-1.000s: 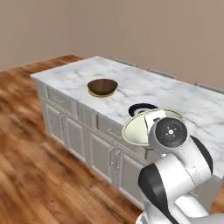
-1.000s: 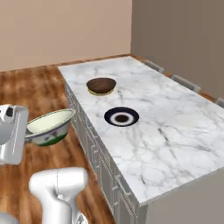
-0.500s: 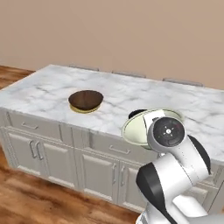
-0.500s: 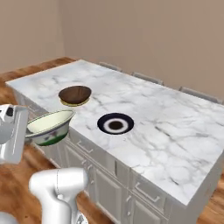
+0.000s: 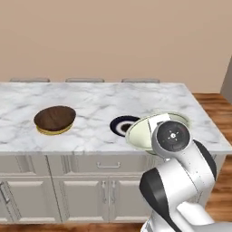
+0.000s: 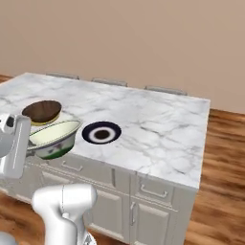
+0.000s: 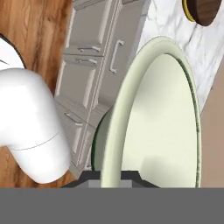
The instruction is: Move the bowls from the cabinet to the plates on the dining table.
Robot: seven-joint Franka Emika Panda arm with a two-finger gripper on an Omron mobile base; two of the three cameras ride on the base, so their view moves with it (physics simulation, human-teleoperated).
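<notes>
Marble worktop (image 5: 90,102) dead ahead, tan wall behind it, wood floor off to the side. I've got the pale green-cream bowl (image 6: 53,138) clamped by its rim in the pincer (image 7: 114,175), jaws shut on it, hanging just off the near edge of the worktop and close to the white plate with the dark rim (image 6: 101,132). That plate is bare. The dark brown bowl (image 5: 55,118) is already sitting on the yellow plate (image 5: 50,131) further along. So I'd call it one bowl done, with only this one left to set down and let go.
</notes>
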